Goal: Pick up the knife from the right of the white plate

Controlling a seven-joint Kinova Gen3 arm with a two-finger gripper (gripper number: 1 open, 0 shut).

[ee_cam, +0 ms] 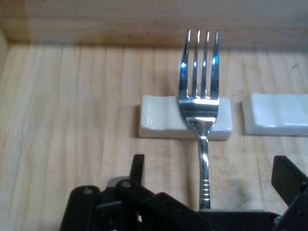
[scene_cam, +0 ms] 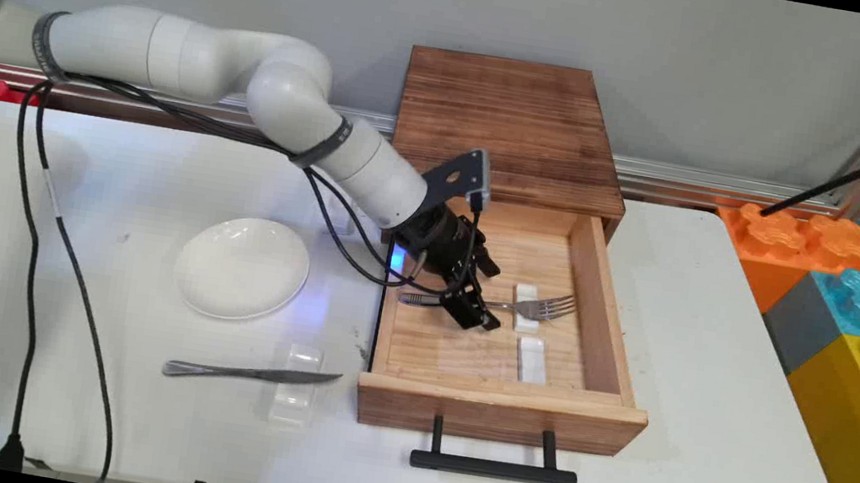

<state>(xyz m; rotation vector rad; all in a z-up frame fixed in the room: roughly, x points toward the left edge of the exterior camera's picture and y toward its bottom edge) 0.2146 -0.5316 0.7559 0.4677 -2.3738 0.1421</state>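
Observation:
A silver fork (scene_cam: 548, 306) (ee_cam: 199, 106) lies inside the open wooden drawer (scene_cam: 499, 409), its neck resting on a small white cutlery rest (scene_cam: 526, 292) (ee_cam: 159, 118) and its tines pointing toward the drawer's right wall. My gripper (scene_cam: 478, 291) (ee_cam: 211, 178) is down in the drawer over the fork's handle. It is open, with one finger on each side of the handle and a gap to each. A second white rest (scene_cam: 532, 359) (ee_cam: 279, 113) lies bare beside the first, nearer the drawer front.
The drawer juts from a dark wooden cabinet (scene_cam: 512, 117) and has a black handle (scene_cam: 493, 466) in front. Left of it on the table are a white plate (scene_cam: 242, 267), a knife (scene_cam: 248, 374) laid across a clear rest (scene_cam: 295, 405), and hanging black cables (scene_cam: 76, 274).

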